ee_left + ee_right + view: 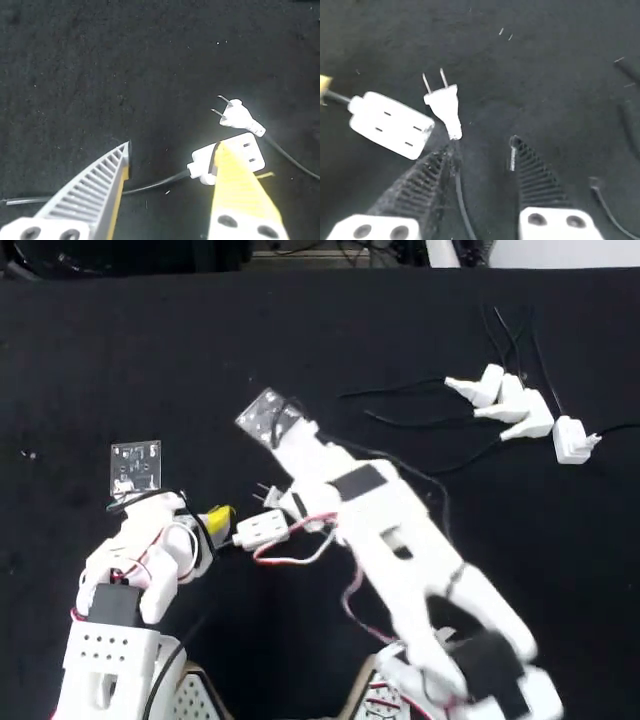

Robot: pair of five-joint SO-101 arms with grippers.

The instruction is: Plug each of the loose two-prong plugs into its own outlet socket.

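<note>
A white outlet block (262, 530) lies on the black table, with a loose white two-prong plug (268, 497) just beyond it, prongs pointing left. My left gripper (173, 147) is open. Its yellow finger (235, 180) rests over the outlet block (245, 152), whose black cord (155, 185) crosses the gap. The plug (235, 115) lies past that finger. My right gripper (482, 147) is open just behind the plug (444, 105), and the plug's cord runs along one finger (432, 177). The outlet block (390, 125) lies beside it, sockets up.
Several more white plugs (505, 402) and a white adapter (570, 438) with black cords lie at the far right. A marker card (135, 468) is by the left arm, another (268, 418) on the right arm. Red and white wires (300, 555) hang under the right arm.
</note>
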